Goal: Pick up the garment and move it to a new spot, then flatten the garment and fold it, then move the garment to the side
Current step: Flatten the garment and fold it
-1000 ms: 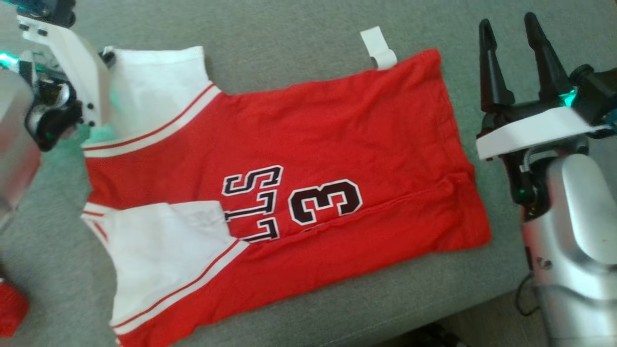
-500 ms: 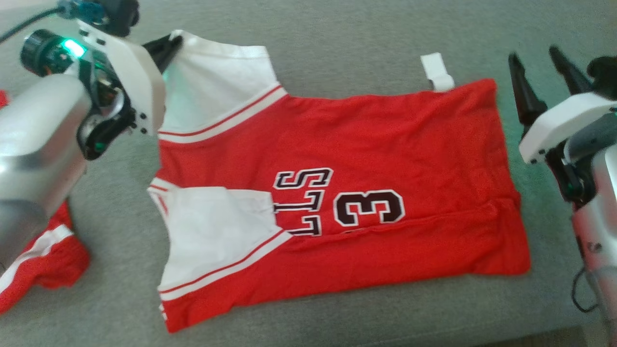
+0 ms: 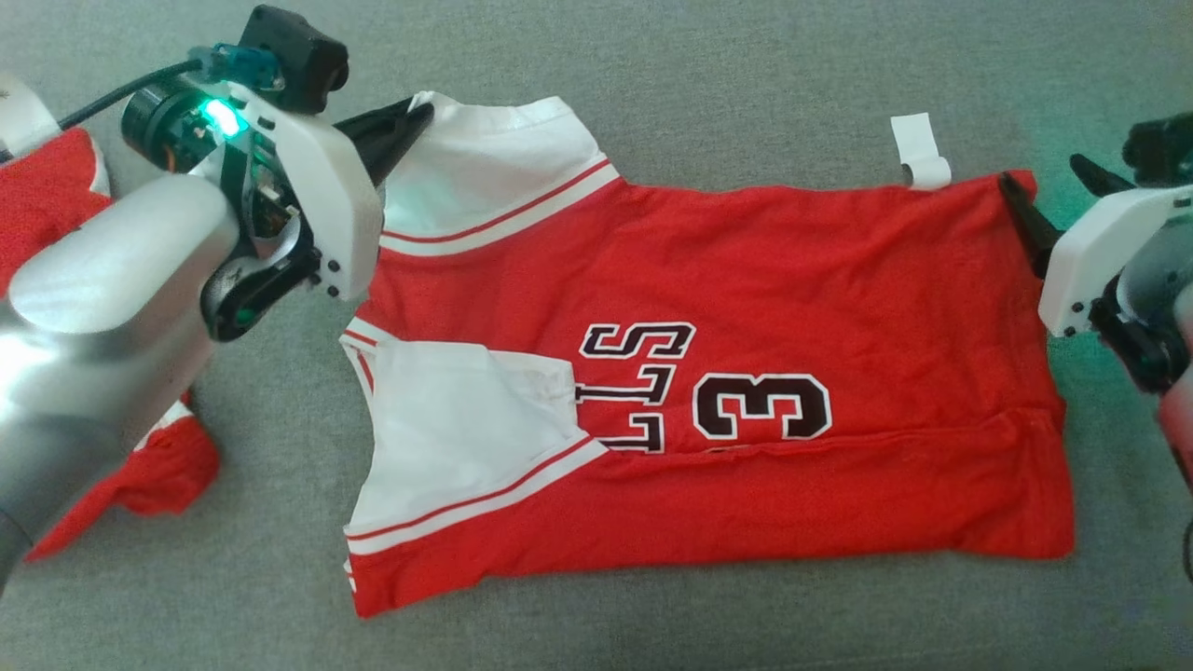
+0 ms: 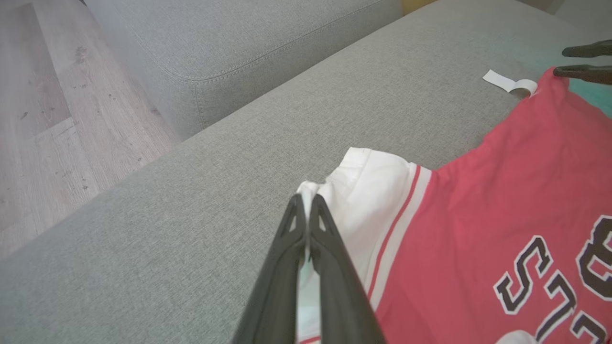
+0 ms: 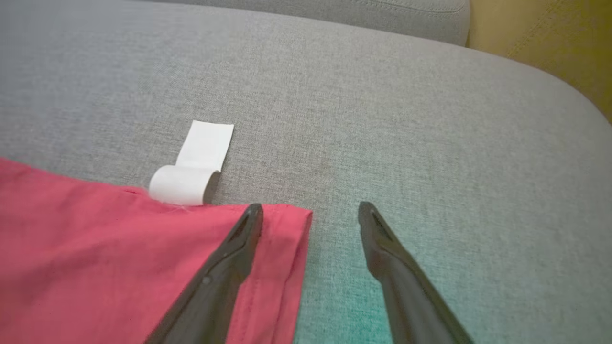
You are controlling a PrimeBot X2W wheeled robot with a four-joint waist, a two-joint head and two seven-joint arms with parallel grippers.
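Jersey (image 3: 746, 280): spread on sofa (image 3: 652, 56).
Left gripper (image 4: 306, 203): clamped on white sleeve corner.
Right gripper (image 5: 311, 206): open, straddling hem corner.

A second red garment (image 3: 51, 186) lies half behind the left forearm (image 3: 102, 280) and runs off the head view's left edge, so its full shape can't be made out. The lower white sleeve (image 3: 457, 429) covers the start of the black lettering (image 3: 643, 373) on the jersey (image 3: 746, 270). The rim of the upper white sleeve (image 3: 494, 158) vanishes between the pressed-together fingers of the left gripper (image 3: 415, 114). The right gripper (image 3: 1041, 170) is partly masked by its white housing (image 3: 1090, 252), and its arm is cut by the right edge. In the right wrist view a yellow shape (image 5: 540, 43), possibly a cushion, is clipped by the corner.
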